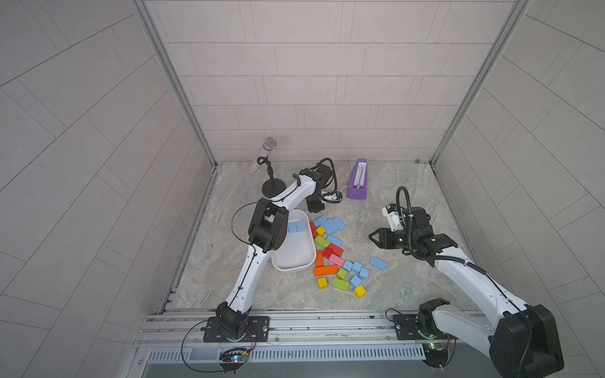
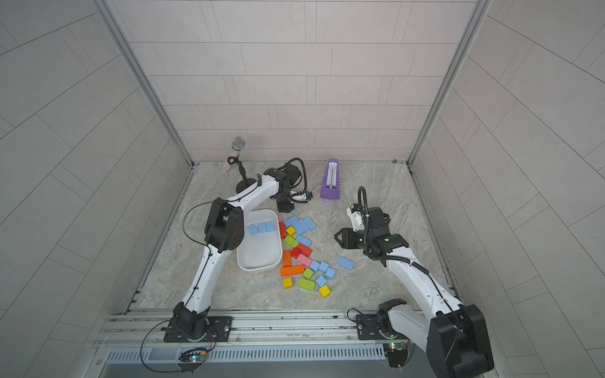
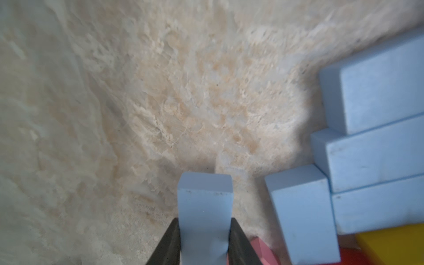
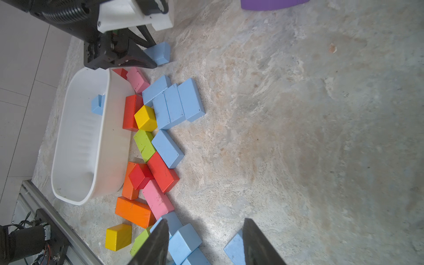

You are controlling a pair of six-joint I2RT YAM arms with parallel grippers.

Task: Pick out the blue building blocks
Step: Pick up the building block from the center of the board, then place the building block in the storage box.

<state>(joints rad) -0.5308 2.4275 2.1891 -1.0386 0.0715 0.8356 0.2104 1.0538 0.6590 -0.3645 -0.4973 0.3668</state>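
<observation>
Left pincer (image 3: 204, 220) pinching blue block (image 3: 205, 202) by one end; block may pivot, slip during lift. Right pincer (image 4: 205, 219) spread, empty.

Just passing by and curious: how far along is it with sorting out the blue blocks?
Done: three blue blocks lie in the white tray. In hand: the left gripper is shut on another blue block; the right gripper is open, empty. Left: roughly ten blue blocks on the table.
</observation>
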